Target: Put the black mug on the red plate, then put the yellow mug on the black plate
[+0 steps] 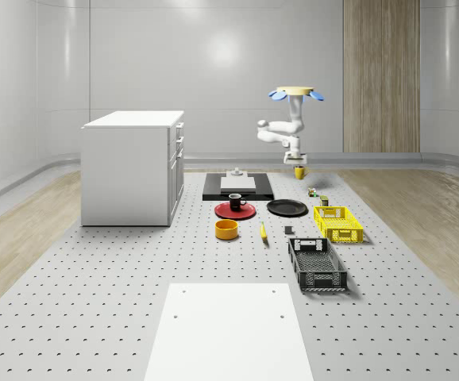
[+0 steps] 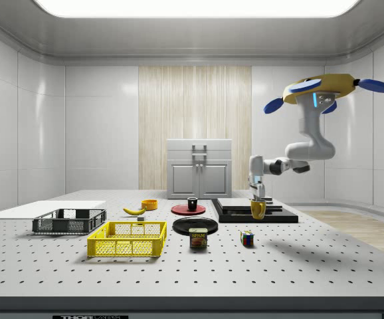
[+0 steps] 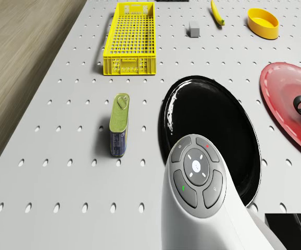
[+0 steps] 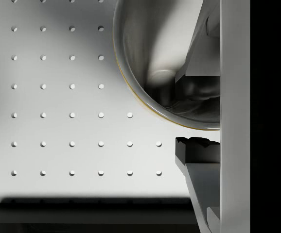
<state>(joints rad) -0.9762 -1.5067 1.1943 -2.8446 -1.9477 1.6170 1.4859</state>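
Wrist view shows the fingers clamped on the rim of the yellow mug, at upper right, a thin grip from which it could slip before the black plate.

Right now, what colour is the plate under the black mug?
Red plate, clearest in the drone view.

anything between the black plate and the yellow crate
The drone view shows bare pegboard between the black plate and yellow crate; the tin can lies off to one side.
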